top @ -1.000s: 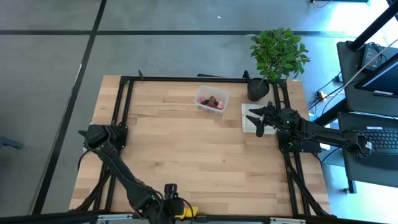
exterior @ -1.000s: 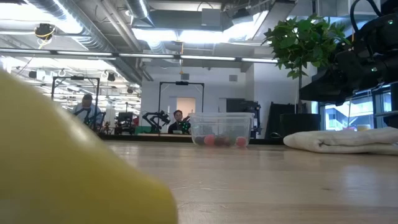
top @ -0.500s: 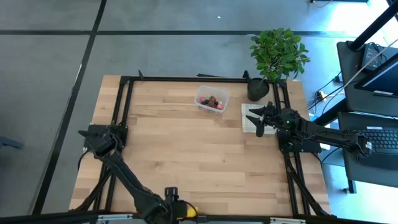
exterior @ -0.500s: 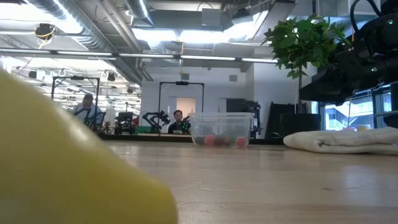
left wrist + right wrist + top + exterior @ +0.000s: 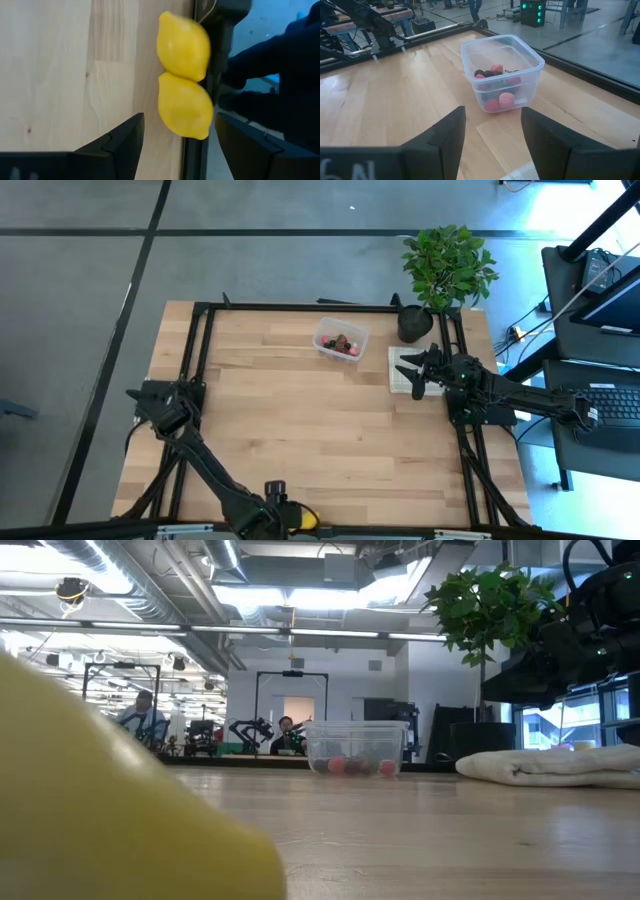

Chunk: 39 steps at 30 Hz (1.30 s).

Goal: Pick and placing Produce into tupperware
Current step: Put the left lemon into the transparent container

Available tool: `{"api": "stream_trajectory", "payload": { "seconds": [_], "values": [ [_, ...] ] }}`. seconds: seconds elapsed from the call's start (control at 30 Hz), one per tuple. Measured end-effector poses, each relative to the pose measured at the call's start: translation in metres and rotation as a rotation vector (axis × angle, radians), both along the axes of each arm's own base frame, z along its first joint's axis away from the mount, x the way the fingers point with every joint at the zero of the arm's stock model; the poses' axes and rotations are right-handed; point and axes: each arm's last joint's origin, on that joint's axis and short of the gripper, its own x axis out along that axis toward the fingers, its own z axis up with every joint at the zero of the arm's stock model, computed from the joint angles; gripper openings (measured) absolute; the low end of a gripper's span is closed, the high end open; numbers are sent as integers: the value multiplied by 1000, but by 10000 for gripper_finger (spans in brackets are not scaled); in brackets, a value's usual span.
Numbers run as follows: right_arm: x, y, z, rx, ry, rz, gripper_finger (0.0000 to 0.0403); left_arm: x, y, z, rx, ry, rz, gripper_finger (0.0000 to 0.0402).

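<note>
Yellow lemons [image 5: 184, 75] blocking low view, both jaws open, empty, berries [image 5: 495, 90] half-hidden in tupperware [image 5: 501, 70]

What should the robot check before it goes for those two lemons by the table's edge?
1. Left gripper fingers open: ok.
2. Lemons lie ahead of the fingers, not held: ok.
3. Lemons touch each other, so gripping one alone: cannot tell.
4. Lemons sit against the table's black frame, little room: not ok.
5. Tupperware open, with berries inside: ok.
6. Right gripper waits over the cloth, away: ok.
</note>
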Motion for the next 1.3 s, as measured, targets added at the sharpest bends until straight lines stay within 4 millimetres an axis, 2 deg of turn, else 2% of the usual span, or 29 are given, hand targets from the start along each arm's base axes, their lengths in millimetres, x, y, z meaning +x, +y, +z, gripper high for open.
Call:
{"api": "stream_trajectory", "payload": {
  "seconds": [0.17, 0.5, 1.0, 1.3],
  "values": [
    [0, 0, 0, 0, 0, 0, 195, 1, -2, -12, 1, 46, -9, 235],
    [0, 0, 0, 0, 1, 0, 195, 10, -6, -26, -13, 13, -22, 235],
    [0, 0, 0, 0, 0, 1, 195, 17, 3, -28, -12, 38, 1, 235],
    [0, 0, 0, -3, 2, 1, 195, 21, 6, -38, -33, 102, -6, 235]
  ]
}}
